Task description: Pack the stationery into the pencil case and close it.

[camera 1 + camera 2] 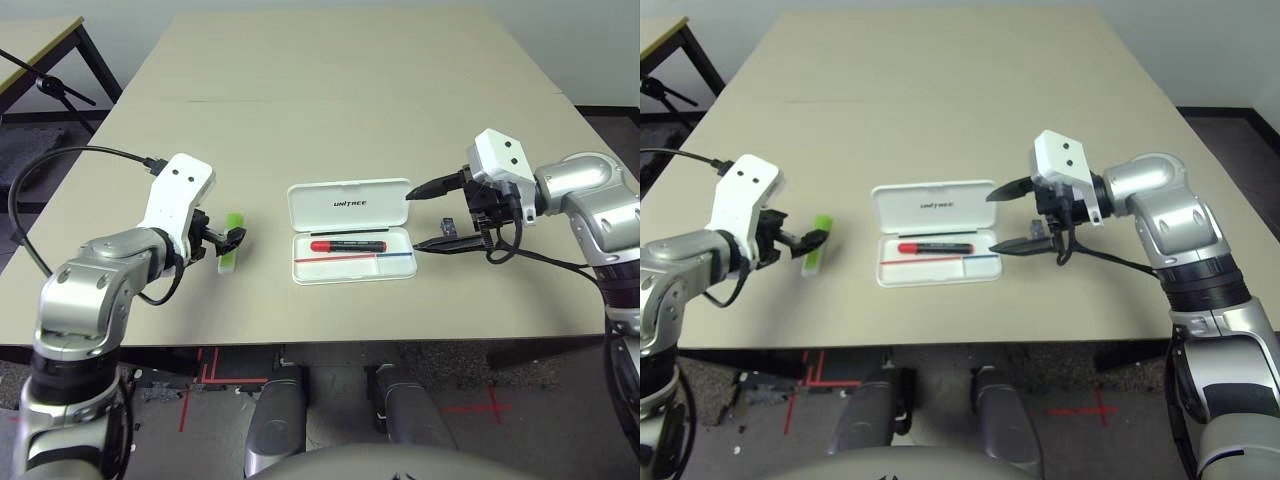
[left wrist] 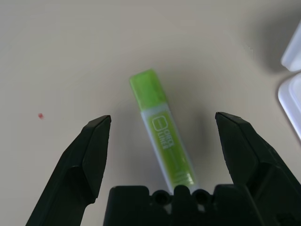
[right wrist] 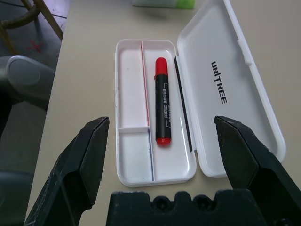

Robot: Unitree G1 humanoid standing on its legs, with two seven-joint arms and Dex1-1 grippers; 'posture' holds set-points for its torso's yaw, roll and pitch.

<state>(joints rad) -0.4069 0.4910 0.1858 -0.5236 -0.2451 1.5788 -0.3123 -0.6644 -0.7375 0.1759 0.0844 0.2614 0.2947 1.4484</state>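
Case open on bench, marker inside. I have left gripper over highlighter left of case, fingers apart. Right gripper at case's right, fingers apart. Next: lower, clamp highlighter.

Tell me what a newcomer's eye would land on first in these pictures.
The flat white plastic pencil case lies open mid-table, its lid laid back, a red marker with a black barrel resting in its tray. To its left a short lime-green highlighter lies on the bare table, between the open black fingers of the left gripper. The right gripper, also open, hovers at the case's right end.
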